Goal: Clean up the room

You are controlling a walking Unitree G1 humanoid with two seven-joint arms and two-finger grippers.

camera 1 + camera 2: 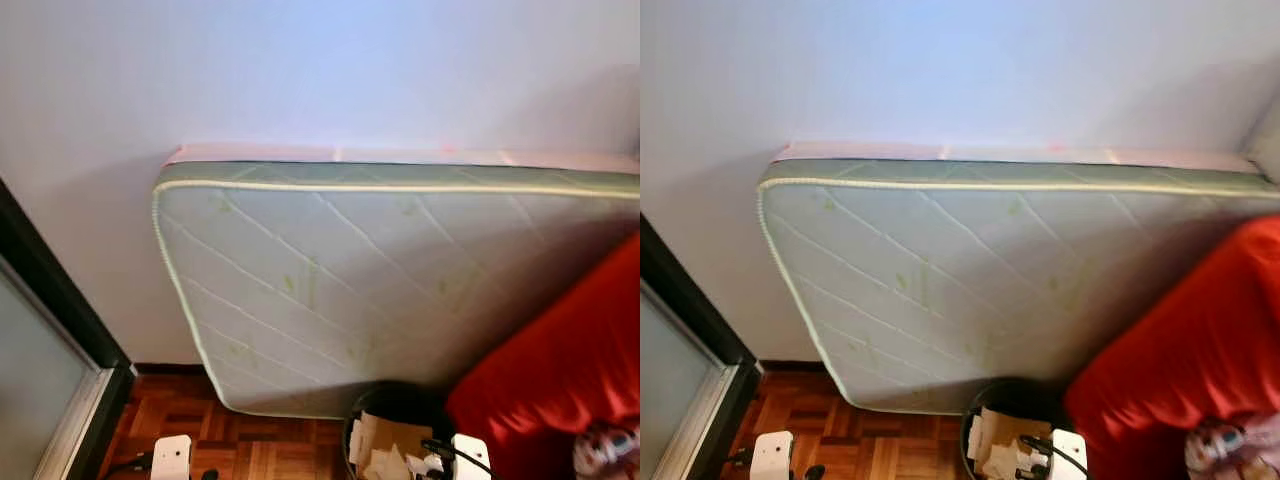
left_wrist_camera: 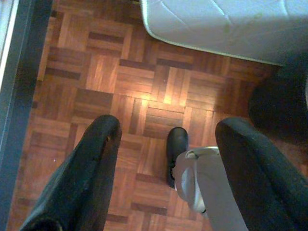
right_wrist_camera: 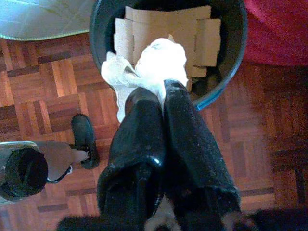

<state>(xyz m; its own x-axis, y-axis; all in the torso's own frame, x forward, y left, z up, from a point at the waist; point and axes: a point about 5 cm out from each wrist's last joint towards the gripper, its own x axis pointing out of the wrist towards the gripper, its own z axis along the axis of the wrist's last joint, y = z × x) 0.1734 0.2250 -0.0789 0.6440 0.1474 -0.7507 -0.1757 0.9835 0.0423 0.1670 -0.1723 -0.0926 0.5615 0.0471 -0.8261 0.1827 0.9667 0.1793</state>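
Note:
My right gripper (image 3: pixel 161 91) is shut on a crumpled white tissue (image 3: pixel 147 67) and hangs just over the near rim of a black waste bin (image 3: pixel 231 62). Flattened brown cardboard (image 3: pixel 163 24) lies inside the bin. In the eye views the bin (image 1: pixel 395 405) stands on the floor at the foot of the mattress, with cardboard and paper in it (image 1: pixel 385 440). My left gripper (image 2: pixel 166 144) hangs open above bare parquet (image 2: pixel 139 91), nothing between its fingers.
A pale quilted mattress (image 1: pixel 380 280) leans on its side against the white wall. A red sofa or cushion (image 1: pixel 560 370) is at the right, touching the bin. A dark door frame with frosted glass (image 1: pixel 50 340) is at the left. My black foot (image 2: pixel 175 149) stands on the parquet.

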